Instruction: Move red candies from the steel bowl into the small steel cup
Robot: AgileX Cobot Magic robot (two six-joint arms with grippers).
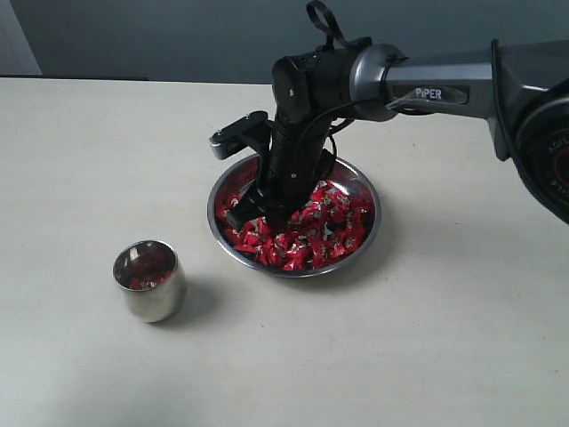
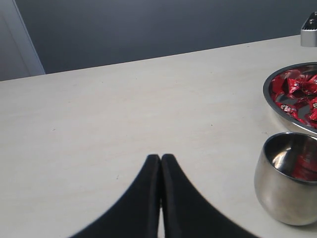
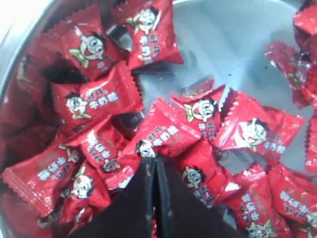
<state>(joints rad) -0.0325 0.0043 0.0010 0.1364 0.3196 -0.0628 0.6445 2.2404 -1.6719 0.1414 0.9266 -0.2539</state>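
The steel bowl (image 1: 374,191) sits mid-table, heaped with red candies (image 1: 316,233). My right gripper (image 1: 256,221) reaches down into the pile at the bowl's left side. In the right wrist view its fingertips (image 3: 155,159) are pressed together and pinch the edge of one red candy (image 3: 161,134) on the heap, with bare bowl bottom (image 3: 233,44) beyond it. The small steel cup (image 1: 156,301) stands upright to the bowl's front left, with some red candies inside (image 2: 303,163). My left gripper (image 2: 161,157) hangs shut and empty over bare table beside the cup (image 2: 282,188). The exterior view does not show it.
The right arm (image 1: 427,89) stretches in from the right above the bowl. A light table surface (image 1: 89,160) surrounds bowl and cup. A dark wall runs along the table's far edge (image 2: 148,59). The bowl's rim (image 2: 270,99) lies just behind the cup in the left wrist view.
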